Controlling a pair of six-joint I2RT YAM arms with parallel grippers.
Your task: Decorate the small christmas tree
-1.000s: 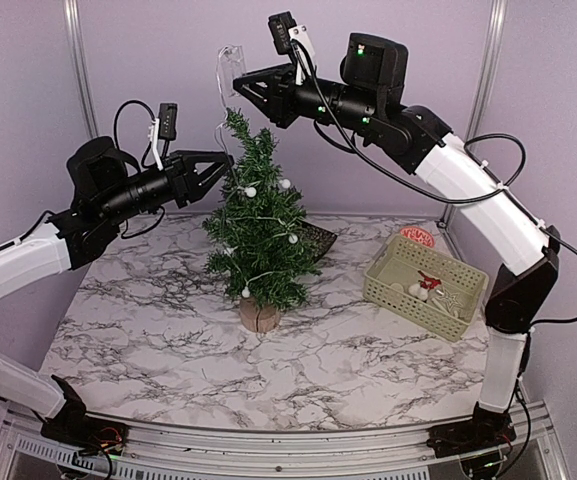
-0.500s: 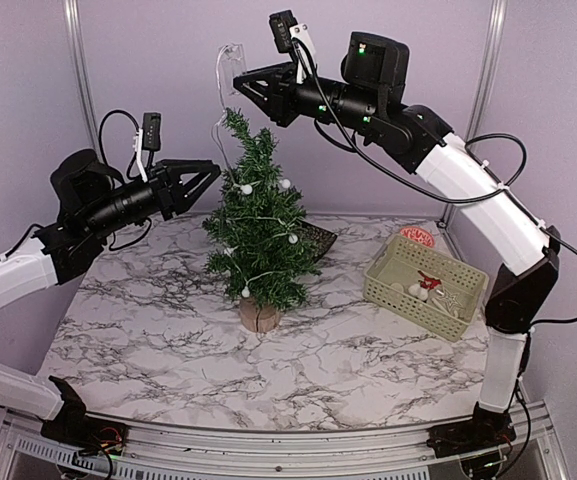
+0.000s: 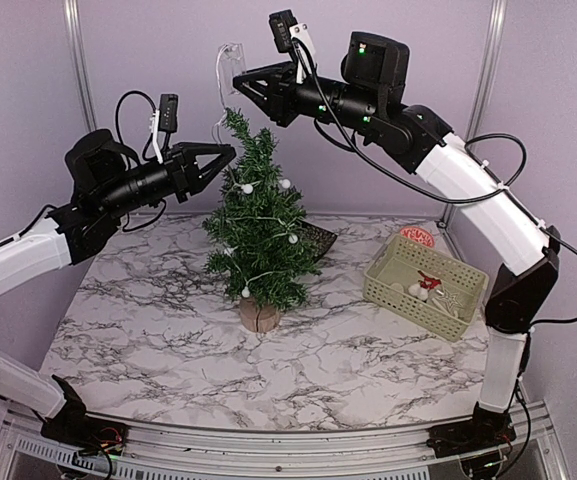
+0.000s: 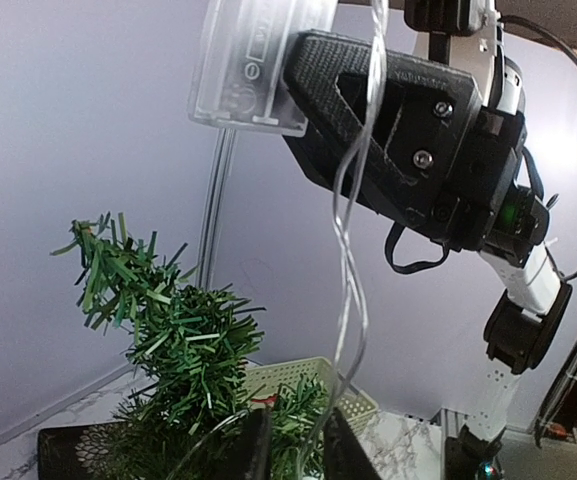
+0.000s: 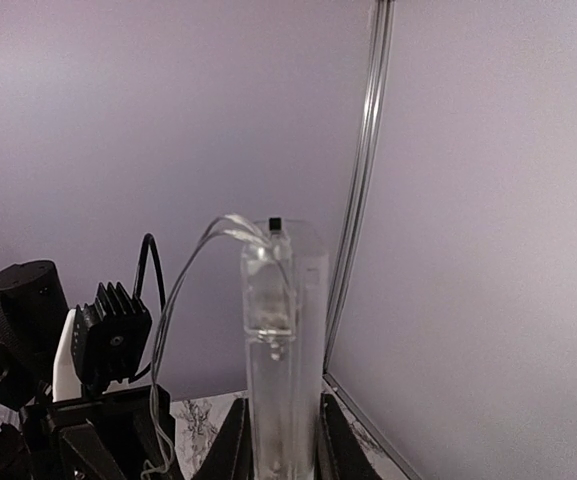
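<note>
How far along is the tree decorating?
Done: white bulbs already sit on the small christmas tree. In hand: the right gripper holds the clear plastic box above the treetop, and the left gripper straddles its hanging wire. Left: ornaments lie in the basket.

Front half of the table [image 3: 268, 385]: open marble from left edge to right edge, a low pass is free.
- The small christmas tree [image 3: 261, 235] stands mid-table toward the back edge and blocks the straight left-right line there.
- Basket [image 3: 426, 285] sits near the right edge, with an open lane between it and the tree.
- Dark flat piece [image 3: 318, 238] lies just behind the tree.
- Above the treetop, the right gripper [image 3: 236, 85] holds a clear box [image 3: 229, 65]. A thin wire [image 4: 353, 280] hangs from it into the branches, so the overhead approach is obstructed.
- Left gripper [image 3: 228, 155] occupies the upper-left flank, close beside the branches.
</note>
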